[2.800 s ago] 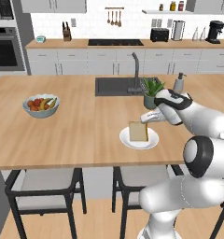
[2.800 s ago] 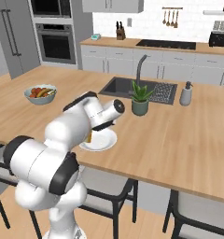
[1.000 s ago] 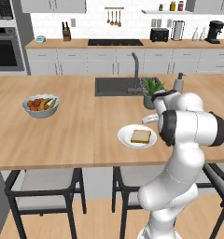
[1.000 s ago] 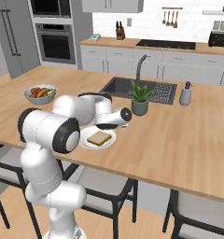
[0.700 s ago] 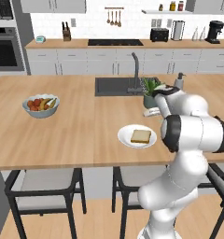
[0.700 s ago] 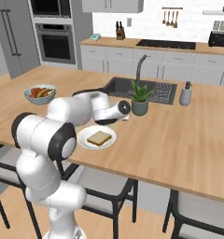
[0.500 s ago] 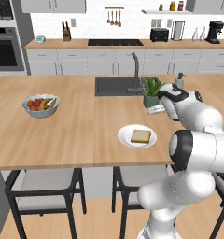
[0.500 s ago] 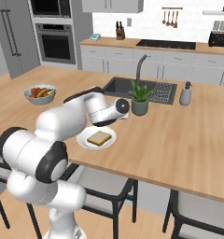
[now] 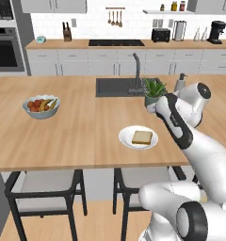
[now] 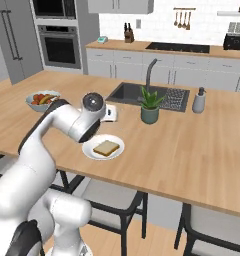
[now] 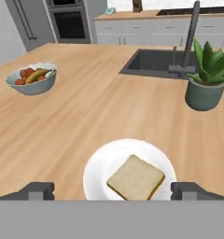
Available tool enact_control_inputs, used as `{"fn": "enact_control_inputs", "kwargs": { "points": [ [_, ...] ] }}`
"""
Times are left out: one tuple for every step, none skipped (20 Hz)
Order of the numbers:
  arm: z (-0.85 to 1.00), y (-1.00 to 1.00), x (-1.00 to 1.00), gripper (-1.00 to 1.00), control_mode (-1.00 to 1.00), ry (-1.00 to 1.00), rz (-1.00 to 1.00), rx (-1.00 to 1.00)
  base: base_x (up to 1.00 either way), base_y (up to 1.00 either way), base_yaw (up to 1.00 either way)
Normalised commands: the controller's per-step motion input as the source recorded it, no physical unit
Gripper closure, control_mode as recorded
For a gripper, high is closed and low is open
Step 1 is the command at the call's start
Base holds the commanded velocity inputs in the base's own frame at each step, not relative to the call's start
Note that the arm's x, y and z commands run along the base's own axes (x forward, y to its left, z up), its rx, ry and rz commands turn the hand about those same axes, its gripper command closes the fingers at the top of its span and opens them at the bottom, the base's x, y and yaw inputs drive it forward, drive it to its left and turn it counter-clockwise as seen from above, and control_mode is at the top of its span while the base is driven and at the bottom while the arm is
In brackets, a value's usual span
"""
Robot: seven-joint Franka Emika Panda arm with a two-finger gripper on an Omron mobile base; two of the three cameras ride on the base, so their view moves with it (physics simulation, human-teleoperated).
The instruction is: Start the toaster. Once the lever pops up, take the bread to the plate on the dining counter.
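The slice of tan bread (image 9: 142, 137) lies flat on the small white plate (image 9: 124, 138) near the front edge of the light-wood dining counter (image 9: 77, 136). My gripper (image 9: 153, 107) hangs above and in front of the plate, on my side of it, open and holding nothing. In the hand view both dark fingertips (image 11: 39, 190) stand wide apart, with the bread (image 11: 135, 177) and plate (image 11: 97, 168) below between them. From the right base view the bread (image 10: 106, 147) rests on the plate (image 10: 89, 149) under my hand (image 10: 110, 113). The black toaster (image 9: 160, 35) stands far off on the back worktop.
A potted plant (image 9: 154, 92) stands well beyond my hand, with the dark sink (image 9: 117, 87) and faucet behind it. A soap dispenser (image 9: 180, 82) is to the right, a fruit bowl (image 9: 41, 105) far left. Black-framed chairs (image 9: 44, 188) sit under the counter's front edge.
The bread, held upright over the plate 2.8 s ago, now lies flat on it, released. My hand has since lifted and drawn back toward my base.
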Motion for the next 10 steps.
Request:
{"fn": "enact_control_inputs", "kwargs": {
  "points": [
    [0.55,0.65,-1.0,-1.0,-1.0,0.1,-0.09,-0.21,0.0,0.0,0.0],
    [0.49,0.63,-1.0,-1.0,-1.0,0.11,-0.09,-0.22,0.0,0.0,0.0],
    [0.39,0.59,-1.0,-1.0,-1.0,0.14,-0.09,-0.22,0.0,0.0,0.0],
    [0.3,0.57,-1.0,-1.0,-1.0,0.18,-0.09,-0.2,0.0,0.0,0.0],
    [0.16,0.5,-1.0,-1.0,-1.0,0.21,-0.08,-0.17,0.0,0.0,0.0],
    [0.0,0.48,-1.0,-1.0,-1.0,0.25,-0.07,-0.14,0.0,0.0,0.0],
    [0.0,0.45,-1.0,-1.0,-1.0,0.3,-0.07,-0.11,0.0,0.0,0.0],
    [0.0,0.43,-0.99,-1.0,-1.0,0.34,-0.07,-0.09,0.0,0.0,0.0],
    [-0.11,0.39,-0.93,-1.0,-1.0,0.35,-0.07,-0.06,0.0,0.0,0.0],
    [-0.29,0.36,-0.76,-1.0,-1.0,0.39,-0.06,-0.05,0.0,0.0,0.0]
  ]
}}
